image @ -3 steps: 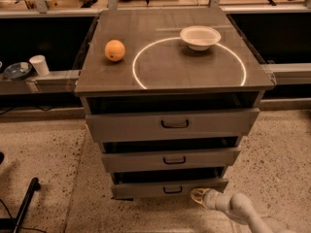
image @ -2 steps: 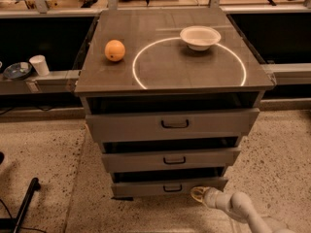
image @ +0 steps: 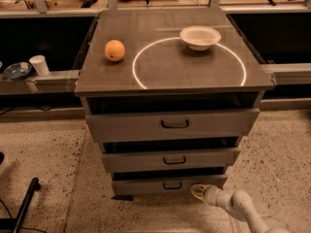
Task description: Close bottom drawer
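Observation:
The bottom drawer (image: 167,184) is the narrowest and lowest of three grey drawers in the cabinet. It has a small dark pull handle (image: 172,185) and stands slightly pulled out, with a dark gap above its front. My gripper (image: 197,191) is on a white arm that comes in from the lower right. It sits low, just in front of the right end of the bottom drawer's front panel, touching or almost touching it.
The middle drawer (image: 171,159) and the top drawer (image: 172,124) also stand pulled out. An orange (image: 114,50) and a white bowl (image: 199,37) sit on the cabinet top (image: 160,67). A cup (image: 39,65) and a dish (image: 17,71) rest on a left ledge. A dark pole (image: 24,203) lies at lower left.
The gripper has stayed at the right end of the bottom drawer's front. The bottom drawer has moved slightly inward.

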`<state>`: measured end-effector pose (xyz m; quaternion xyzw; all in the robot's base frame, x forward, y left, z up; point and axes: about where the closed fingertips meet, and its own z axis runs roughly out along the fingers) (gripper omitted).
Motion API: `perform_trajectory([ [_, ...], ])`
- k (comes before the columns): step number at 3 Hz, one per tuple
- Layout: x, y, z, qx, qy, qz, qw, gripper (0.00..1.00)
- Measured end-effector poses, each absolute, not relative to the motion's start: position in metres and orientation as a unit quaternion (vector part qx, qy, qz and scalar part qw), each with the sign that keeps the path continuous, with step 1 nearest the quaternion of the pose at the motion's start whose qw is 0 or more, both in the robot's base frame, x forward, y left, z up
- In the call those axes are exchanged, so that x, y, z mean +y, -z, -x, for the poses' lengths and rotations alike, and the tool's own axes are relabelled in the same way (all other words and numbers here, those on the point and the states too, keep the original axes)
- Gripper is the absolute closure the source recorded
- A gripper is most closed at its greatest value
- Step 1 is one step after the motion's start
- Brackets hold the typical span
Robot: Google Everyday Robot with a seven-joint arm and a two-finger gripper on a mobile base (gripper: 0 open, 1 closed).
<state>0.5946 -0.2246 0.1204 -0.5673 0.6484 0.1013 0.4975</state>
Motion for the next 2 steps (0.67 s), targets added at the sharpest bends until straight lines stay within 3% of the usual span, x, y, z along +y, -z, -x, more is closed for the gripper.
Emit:
perform_trajectory([
  [1, -0.227, -0.122, -0.592, 0.642, -0.105, 0.566, 0.506, 0.97],
  [2, -0.231, -0.122, -0.582, 0.637, -0.11, 0.569, 0.509, 0.74],
])
